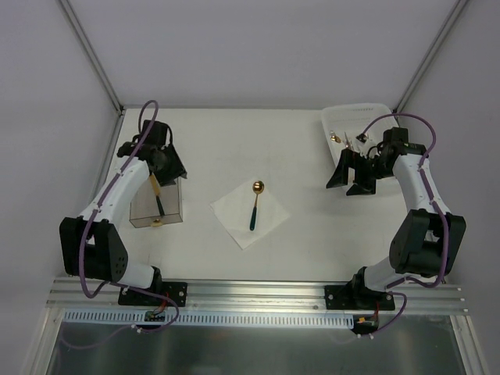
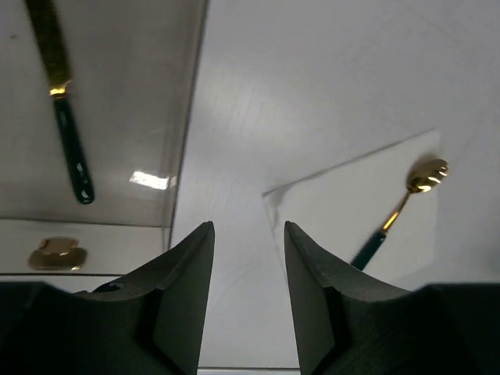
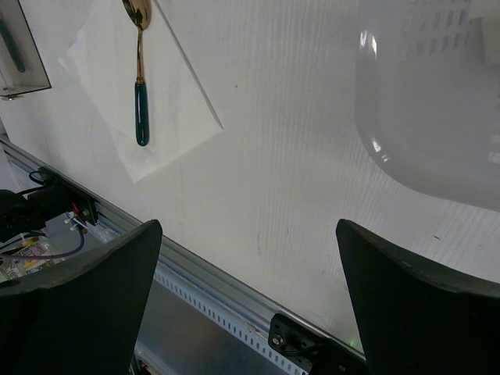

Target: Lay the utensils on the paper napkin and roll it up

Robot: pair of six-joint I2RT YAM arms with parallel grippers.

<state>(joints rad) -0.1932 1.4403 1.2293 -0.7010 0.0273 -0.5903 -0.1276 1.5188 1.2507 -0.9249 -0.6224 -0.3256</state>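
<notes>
A white paper napkin (image 1: 248, 216) lies mid-table as a diamond. A spoon (image 1: 255, 205) with a gold bowl and dark green handle lies on it, and also shows in the left wrist view (image 2: 398, 211) and the right wrist view (image 3: 141, 78). A gold knife with a green handle (image 1: 156, 198) lies in a clear box (image 1: 176, 209); it shows in the left wrist view (image 2: 64, 117) above the box's gold knob (image 2: 55, 254). My left gripper (image 1: 168, 168) is open and empty over the box's far right corner. My right gripper (image 1: 350, 178) is wide open and empty beside a white tray.
The white tray (image 1: 373, 117) at the back right holds a few small utensils (image 1: 336, 138); its rim shows in the right wrist view (image 3: 406, 176). The metal rail (image 1: 258, 293) runs along the near table edge.
</notes>
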